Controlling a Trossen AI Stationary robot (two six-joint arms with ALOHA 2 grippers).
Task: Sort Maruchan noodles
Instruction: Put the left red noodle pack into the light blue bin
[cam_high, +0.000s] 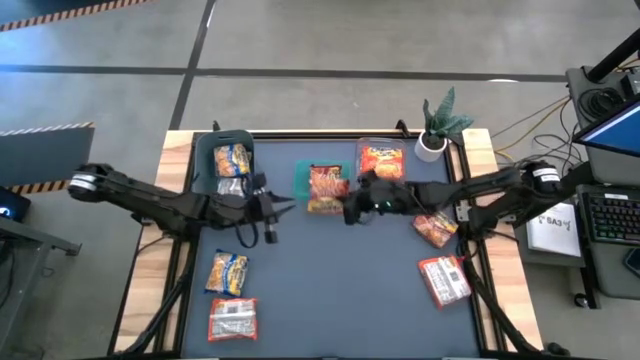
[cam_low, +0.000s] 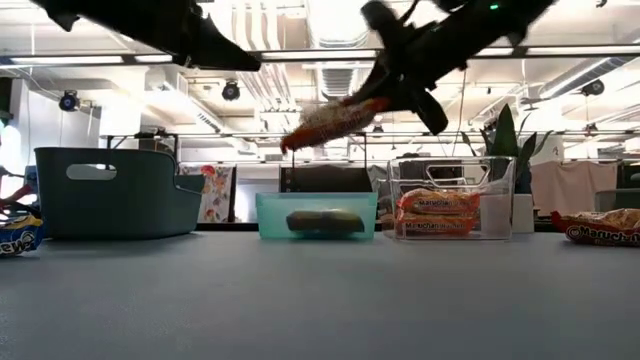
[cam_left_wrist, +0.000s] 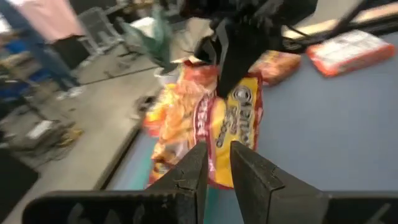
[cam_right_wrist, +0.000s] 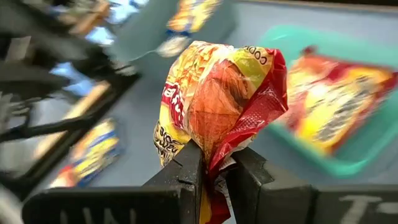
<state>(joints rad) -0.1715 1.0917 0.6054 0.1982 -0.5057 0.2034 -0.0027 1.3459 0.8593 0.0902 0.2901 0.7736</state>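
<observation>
High view: right gripper (cam_high: 352, 207) over the teal tray (cam_high: 303, 172) at the middle of the surface (cam_high: 340, 290), fingers pinched on an orange-red packet (cam_high: 327, 186) held above that tray. Left gripper (cam_high: 285, 205) just left of the teal tray, fingers narrow, holding nothing. Grey bin (cam_high: 205, 152) farther left of the tray with a yellow-and-blue packet (cam_high: 231, 158) inside; clear bin (cam_high: 361, 146) just right of the tray with an orange-red one (cam_high: 381, 160) in it. Loose packets well away from the tray: a yellow-and-blue one (cam_high: 227, 272) and a red-and-white one (cam_high: 233, 319) toward the front left corner, an orange one (cam_high: 435, 229) and a red-and-white one (cam_high: 444, 280) on the right side. Potted plant (cam_high: 436, 125) beyond the clear bin.

Low view: held packet (cam_low: 325, 122) hanging in the air above the teal tray (cam_low: 272, 215), well clear of its rim; another packet (cam_low: 325, 221) lying inside.

Left wrist view: narrow fingers (cam_left_wrist: 186, 180), empty, pointed at the dangling packet (cam_left_wrist: 233, 127).

Right wrist view: fingers (cam_right_wrist: 189, 171) clamped on the crumpled lower edge of the packet (cam_right_wrist: 217, 99), teal tray (cam_right_wrist: 354, 163) beyond with a packet (cam_right_wrist: 333, 102) in it.
</observation>
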